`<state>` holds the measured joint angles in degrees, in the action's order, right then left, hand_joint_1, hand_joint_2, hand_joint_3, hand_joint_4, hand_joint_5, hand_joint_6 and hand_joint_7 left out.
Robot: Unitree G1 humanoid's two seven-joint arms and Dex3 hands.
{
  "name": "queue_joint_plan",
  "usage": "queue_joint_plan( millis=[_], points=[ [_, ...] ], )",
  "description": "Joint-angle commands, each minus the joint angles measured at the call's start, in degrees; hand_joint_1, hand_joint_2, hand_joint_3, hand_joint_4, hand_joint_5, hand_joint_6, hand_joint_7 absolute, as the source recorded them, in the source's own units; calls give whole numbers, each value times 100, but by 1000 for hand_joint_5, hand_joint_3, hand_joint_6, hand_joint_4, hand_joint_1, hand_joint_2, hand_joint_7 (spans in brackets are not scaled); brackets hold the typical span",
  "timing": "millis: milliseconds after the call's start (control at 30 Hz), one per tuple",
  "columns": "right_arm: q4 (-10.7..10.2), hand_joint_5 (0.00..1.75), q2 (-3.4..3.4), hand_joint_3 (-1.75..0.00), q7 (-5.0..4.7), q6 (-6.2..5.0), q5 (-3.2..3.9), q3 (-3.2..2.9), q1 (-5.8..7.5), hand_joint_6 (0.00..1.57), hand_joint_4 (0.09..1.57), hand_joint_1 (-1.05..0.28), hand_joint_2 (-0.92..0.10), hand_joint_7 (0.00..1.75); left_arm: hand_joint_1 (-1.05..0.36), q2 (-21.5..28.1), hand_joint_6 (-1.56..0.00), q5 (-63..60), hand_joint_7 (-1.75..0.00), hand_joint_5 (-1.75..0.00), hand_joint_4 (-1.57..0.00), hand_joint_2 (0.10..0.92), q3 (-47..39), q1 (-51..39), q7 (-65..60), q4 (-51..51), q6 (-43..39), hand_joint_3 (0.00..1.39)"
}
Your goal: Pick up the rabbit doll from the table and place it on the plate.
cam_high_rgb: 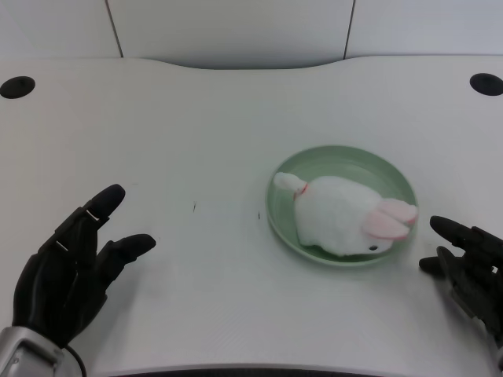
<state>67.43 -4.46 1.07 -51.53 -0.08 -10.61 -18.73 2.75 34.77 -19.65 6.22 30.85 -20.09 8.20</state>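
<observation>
A white rabbit doll [342, 216] with pink ears lies on its side on the pale green plate [343, 159], right of the table's middle. My left hand [69, 269] is low at the front left, far from the plate, with its fingers spread and nothing in them. The right hand [468, 269] waits at the front right, just beside the plate's rim.
The white table [204, 126] ends at a curved back edge against a white wall. Two black round holes sit in its far corners, one at the left [16, 86] and one at the right [486, 82].
</observation>
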Motion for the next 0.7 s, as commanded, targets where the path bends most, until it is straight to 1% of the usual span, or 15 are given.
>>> queue_joint_plan(
  millis=[33, 67, 133, 167, 233, 267, 333, 367, 433, 467, 533, 600, 667, 700],
  points=[
    [12, 744, -171, -357, -125, 83, -57, 14, -35, 833, 709, -377, -921, 2, -654, -73, -605, 152, -218, -1460, -360, 921, -135, -166, -210, 155, 138, 484],
    [4, 746, -184, -360, -154, 79, -81, 24, -41, 834, 710, -377, -921, 2, -653, -103, -612, 139, -229, -1469, -375, 921, -148, -209, -269, 167, 143, 474],
    [9, 755, -207, -370, -217, 68, -128, 33, -58, 837, 715, -365, -921, 4, -633, -152, -598, 147, -287, -1521, -370, 921, -171, -281, -353, 195, 175, 518],
    [23, 758, -216, -370, -225, 77, -130, 32, -70, 840, 716, -358, -921, 5, -625, -175, -587, 136, -297, -1527, -365, 921, -178, -307, -386, 193, 152, 531],
    [42, 761, -225, -369, -219, 115, -113, 26, -90, 842, 715, -356, -921, 6, -611, -208, -583, 127, -318, -1528, -366, 921, -196, -317, -422, 175, 102, 540],
    [71, 762, -212, -368, -198, 87, -76, 1, -107, 842, 715, -357, -921, 6, -608, -212, -581, 97, -323, -1527, -367, 921, -217, -281, -431, 100, 12, 540],
    [119, 768, -200, -359, -136, 116, -5, -44, -150, 847, 725, -351, -921, 8, -613, -189, -606, 16, -351, -1547, -398, 921, -246, -185, -478, -46, -145, 537],
    [151, 769, -208, -354, -152, 118, -12, -47, -171, 846, 729, -358, -921, 7, -620, -174, -607, -17, -361, -1557, -406, 921, -261, -141, -487, -124, -228, 533],
    [195, 771, -224, -349, -191, 97, -42, -43, -198, 848, 741, -366, -921, 8, -623, -156, -559, -57, -453, -1597, -397, 921, -282, -83, -508, -215, -310, 539],
    [221, 772, -224, -348, -192, 96, -38, -52, -212, 848, 744, -366, -921, 8, -626, -134, -534, -84, -502, -1607, -391, 921, -296, -43, -501, -289, -356, 536],
    [253, 764, -238, -348, -211, 104, -60, -42, -223, 851, 743, -373, -921, 9, -627, -115, -520, -130, -561, -1624, -392, 921, -309, 1, -523, -368, -425, 531],
    [258, 740, -220, -351, -146, 97, -1, -76, -223, 849, 731, -387, -921, 7, -615, -108, -496, -167, -632, -1650, -386, 921, -315, 32, -550, -434, -466, 557],
    [237, 732, -226, -351, -95, 56, 14, -79, -213, 847, 734, -389, -921, 6, -601, -109, -499, -256, -662, -1660, -396, 921, -295, 40, -682, -454, -445, 574],
    [218, 734, -235, -352, -106, 62, -3, -68, -207, 848, 743, -389, -921, 6, -592, -108, -509, -302, -680, -1667, -403, 921, -279, 37, -745, -454, -434, 583]
  ],
)
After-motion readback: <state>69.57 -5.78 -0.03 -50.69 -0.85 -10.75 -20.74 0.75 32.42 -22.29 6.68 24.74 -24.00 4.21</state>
